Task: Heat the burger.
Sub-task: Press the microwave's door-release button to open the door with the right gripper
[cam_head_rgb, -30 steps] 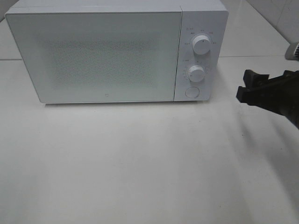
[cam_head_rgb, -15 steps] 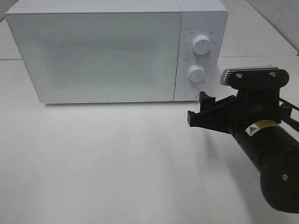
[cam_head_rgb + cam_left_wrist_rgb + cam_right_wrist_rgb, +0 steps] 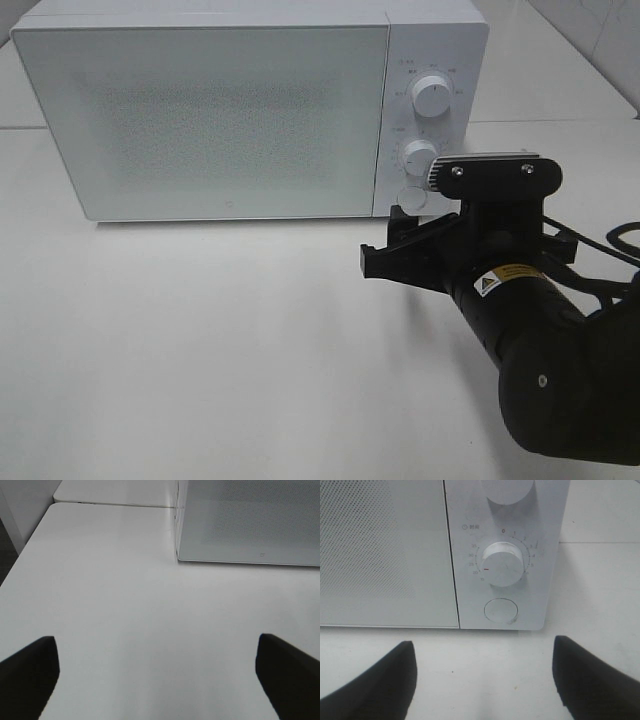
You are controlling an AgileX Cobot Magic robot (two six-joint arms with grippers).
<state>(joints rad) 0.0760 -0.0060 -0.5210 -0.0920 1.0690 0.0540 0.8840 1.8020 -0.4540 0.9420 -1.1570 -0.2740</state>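
Observation:
The burger is out of view in every frame. A white microwave (image 3: 200,110) stands at the back of the table with its door shut. My right gripper (image 3: 385,242) hovers just in front of the control panel, low by the round button (image 3: 410,197), jaws open and empty. In the right wrist view the right gripper (image 3: 485,680) faces the timer knob (image 3: 503,564) and the button (image 3: 501,611). The left gripper (image 3: 157,675) is open over bare table near the microwave's left front corner (image 3: 178,557); the high view does not show it.
The panel carries an upper knob (image 3: 431,96) and a lower knob (image 3: 420,156). The white tabletop (image 3: 200,340) stretches in front of the microwave. A table seam runs behind the microwave's left side (image 3: 115,504), and the table's left edge (image 3: 25,545) drops off.
The right arm has swung in from the right edge, moving left to the front of the microwave's control panel. The microwave has not moved.

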